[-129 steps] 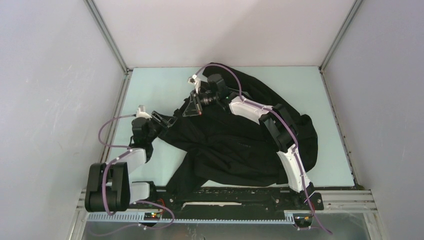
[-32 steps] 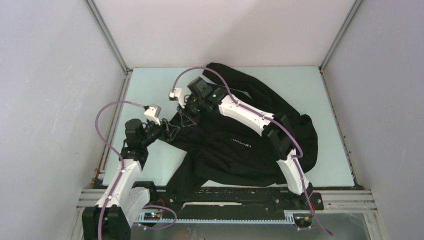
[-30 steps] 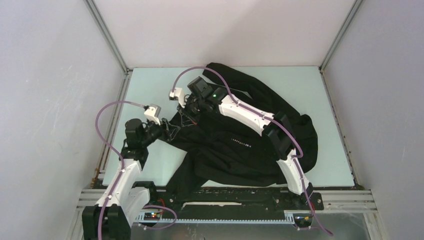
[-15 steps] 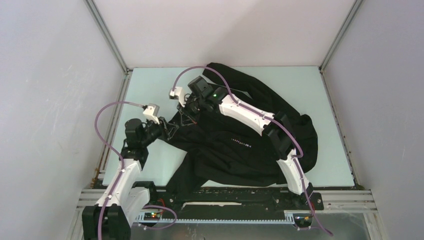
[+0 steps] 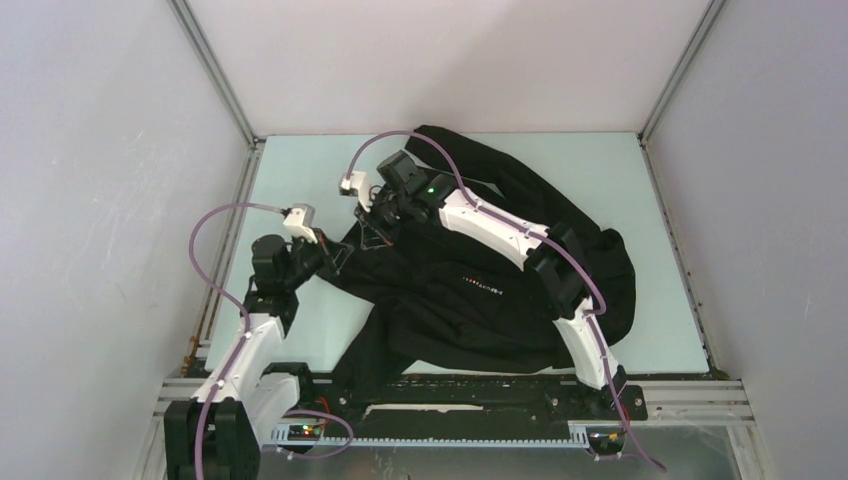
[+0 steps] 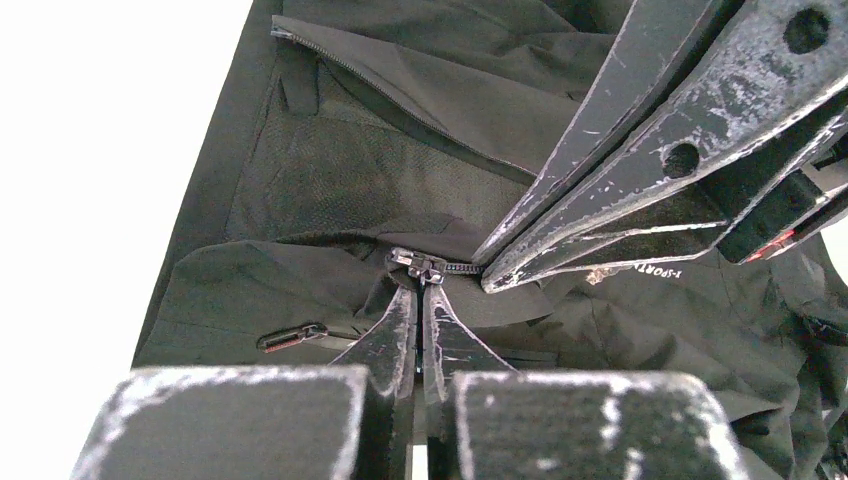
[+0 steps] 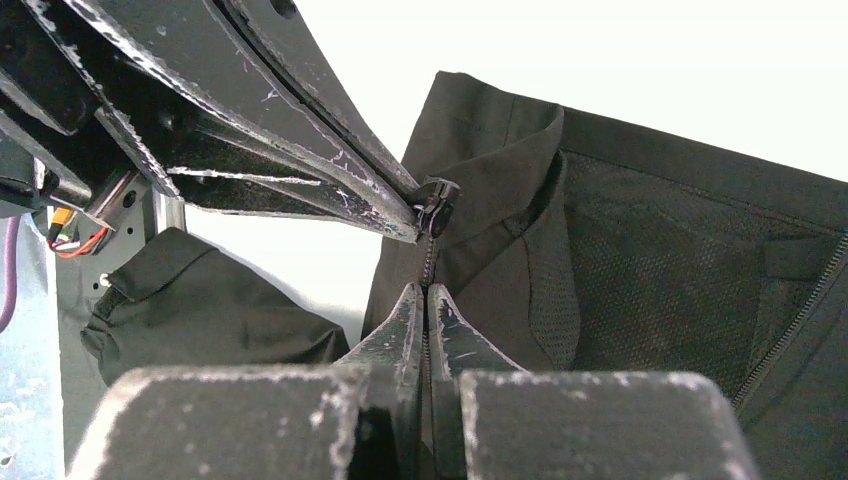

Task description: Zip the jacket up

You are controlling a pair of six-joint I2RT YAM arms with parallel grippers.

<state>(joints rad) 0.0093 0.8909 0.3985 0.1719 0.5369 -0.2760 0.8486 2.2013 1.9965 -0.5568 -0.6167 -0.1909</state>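
The black jacket (image 5: 480, 290) lies crumpled across the table, its pale lettering (image 5: 484, 286) facing up. At its left edge both grippers meet at the zipper. My left gripper (image 5: 338, 252) is shut, its fingertips pinching the pull of the zipper slider (image 6: 422, 267). My right gripper (image 5: 372, 228) is shut on the zipped seam of the jacket (image 7: 650, 250), just below the slider (image 7: 437, 195). In the left wrist view the right gripper's fingers (image 6: 600, 200) reach in from the upper right. An open stretch of zipper teeth (image 6: 400, 95) runs beyond the slider.
The pale green table (image 5: 300, 180) is boxed in by white walls with metal corner posts. A black rail (image 5: 480, 385) runs along the near edge by the arm bases. A small pocket zipper pull (image 6: 290, 338) lies left of my left gripper's fingers.
My left gripper has gone from partly open to shut on the zipper pull and risen slightly. The right gripper stayed shut on the seam.
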